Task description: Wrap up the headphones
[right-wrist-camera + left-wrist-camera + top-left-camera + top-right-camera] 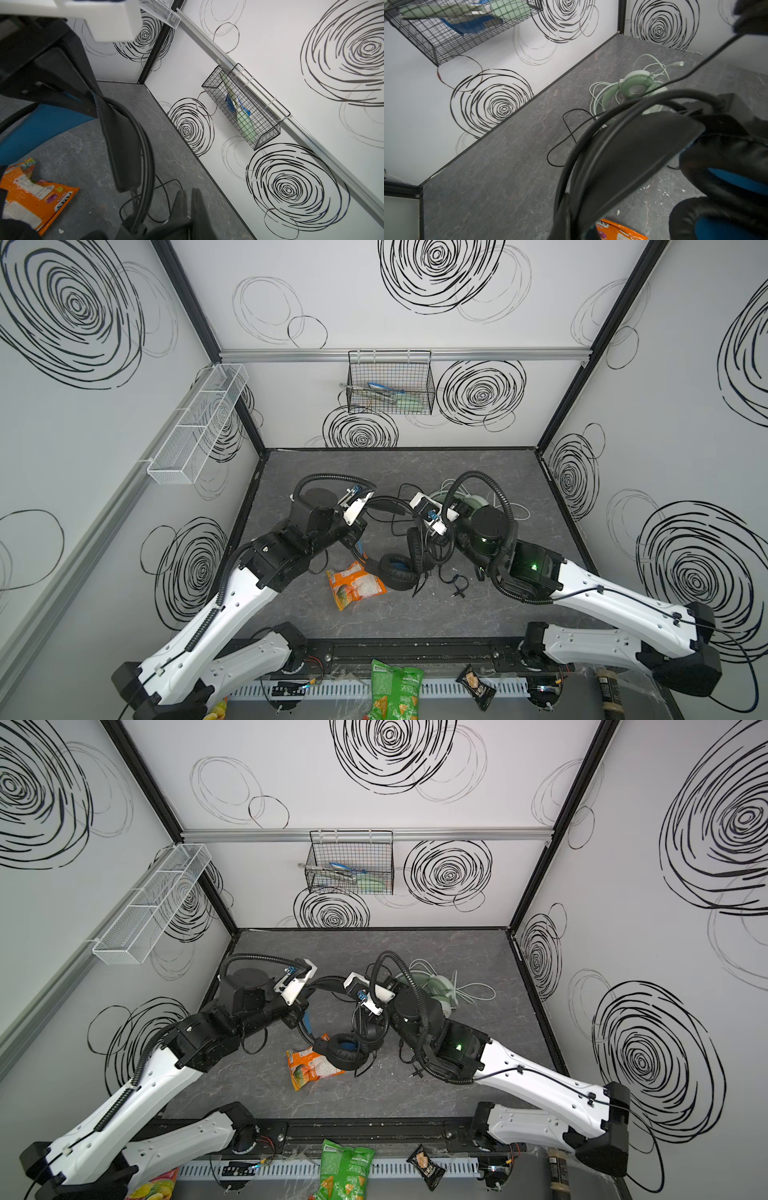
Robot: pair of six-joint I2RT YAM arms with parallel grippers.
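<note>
The front strip of the worktop (415,620) and its far left corner lie bare, so I can pass there freely. The middle is blocked by the black headset (397,572), the orange snack bag (355,583) below its raised earcup and loose black cable (456,592). The green headset (432,986) and its pale cord crowd the far right.

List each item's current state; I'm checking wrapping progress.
black headphones: headband lifted, one earcup above snack bag, cable loose.
green headphones: lying down, cable loose, untouched.
left gripper: shut on the black headband.
right gripper: shut; what it holds is unclear.
snack bag: crumpled, lying down.
</note>
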